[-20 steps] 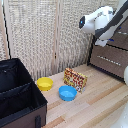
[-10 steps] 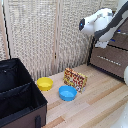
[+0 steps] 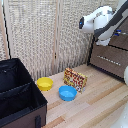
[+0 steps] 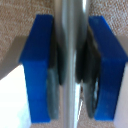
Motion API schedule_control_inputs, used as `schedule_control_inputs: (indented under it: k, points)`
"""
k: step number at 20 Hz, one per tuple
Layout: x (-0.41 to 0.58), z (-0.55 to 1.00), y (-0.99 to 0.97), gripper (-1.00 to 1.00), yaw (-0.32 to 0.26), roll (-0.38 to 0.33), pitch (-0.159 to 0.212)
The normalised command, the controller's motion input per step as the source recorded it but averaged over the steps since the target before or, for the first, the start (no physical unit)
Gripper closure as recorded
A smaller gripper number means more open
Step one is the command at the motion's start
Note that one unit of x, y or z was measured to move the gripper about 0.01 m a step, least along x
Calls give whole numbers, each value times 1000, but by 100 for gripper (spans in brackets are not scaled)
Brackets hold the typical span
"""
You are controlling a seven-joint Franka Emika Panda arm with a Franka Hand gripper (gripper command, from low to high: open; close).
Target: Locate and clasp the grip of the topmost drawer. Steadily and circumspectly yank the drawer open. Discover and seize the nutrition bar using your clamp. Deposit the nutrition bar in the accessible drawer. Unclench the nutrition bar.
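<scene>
In the wrist view my gripper (image 4: 70, 67) has its blue fingertips (image 4: 37, 65) closed on both sides of a silver bar handle (image 4: 71, 20). In the exterior view the white arm (image 3: 102, 22) reaches to the dark brown dresser (image 3: 111, 61) at the exterior view's right, up at the topmost drawer (image 3: 121, 41). The gripper itself is mostly hidden behind the arm there. The nutrition bar (image 3: 75, 79), a red, yellow and orange packet, stands on the wooden table between the bowls and the dresser.
A yellow bowl (image 3: 44, 83) and a blue bowl (image 3: 67, 92) sit beside the packet. A large black box (image 3: 17, 97) fills the exterior view's left. A woven screen (image 3: 50, 35) stands behind.
The arm has barely shifted at the dresser. The packet and bowls have not moved.
</scene>
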Motion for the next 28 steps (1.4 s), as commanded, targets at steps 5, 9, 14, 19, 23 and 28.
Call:
schedule_control_inputs:
  k: [5,9,14,19,23,28]
  points:
    - [58,4,830,100,-138,-31,0]
    - [106,0,856,100,-125,-33,-1]
    - [215,-5,687,-100,-95,-42,10]
    - [337,0,83,-100,17,3,35]
    - [291,89,16,-100,0,-59,49]
    - [317,236,175,-100,2,-140,90]
